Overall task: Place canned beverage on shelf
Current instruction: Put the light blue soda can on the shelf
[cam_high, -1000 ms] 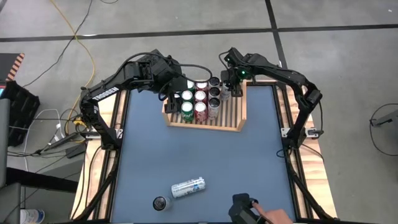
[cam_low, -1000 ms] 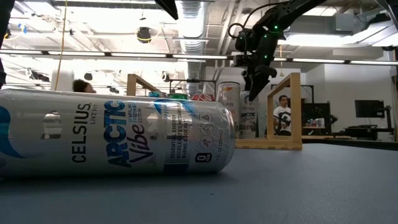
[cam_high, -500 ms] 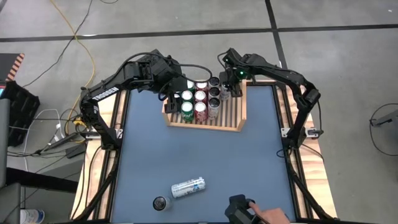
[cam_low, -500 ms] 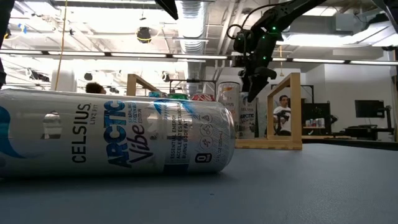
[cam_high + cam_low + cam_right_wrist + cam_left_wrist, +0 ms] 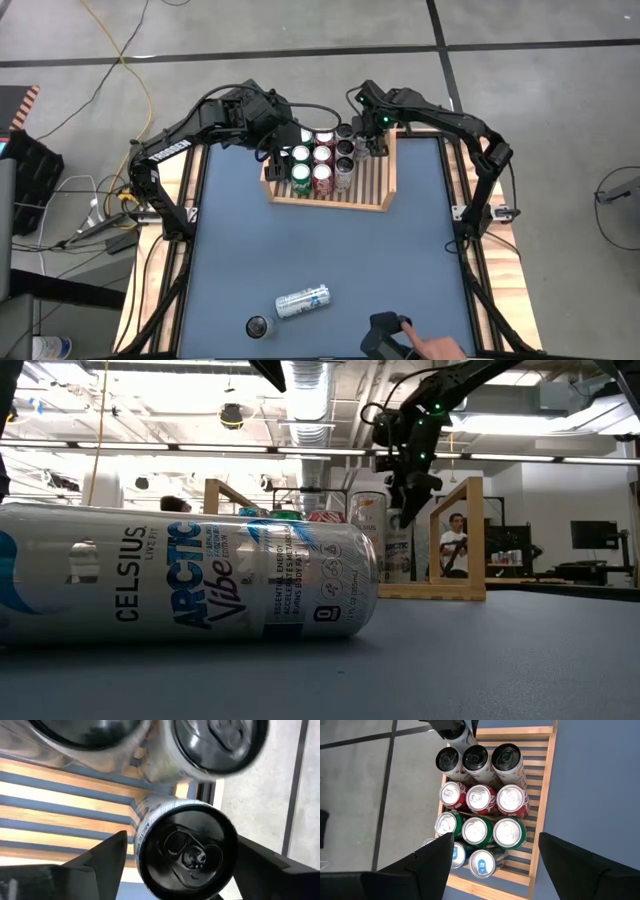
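Black-topped and silver-sided, the canned beverage point(image 5: 186, 851) stands upright at the far right corner of the shelf point(image 5: 330, 200), a light-brown wooden rack at the far middle of the desk point(image 5: 320, 250). The right pincer point(image 5: 372, 145) hangs directly above this can, its two dark fingers point(image 5: 102, 857) apart on either side of the can's top, with a gap showing on each side. Just left of it stand three more black-topped cans point(image 5: 476, 757), then rows of red cans point(image 5: 480, 799) and green cans point(image 5: 475, 830) farther left. The left pincer point(image 5: 275, 150) hovers over the shelf's left end, fingers apart and holding nothing. At the desk's near edge a white Celsius can point(image 5: 302, 300) lies on its side, beside an upright dark-topped can point(image 5: 259, 326). A person's hand point(image 5: 432, 347) rests on a black object point(image 5: 385, 335) at the near edge.
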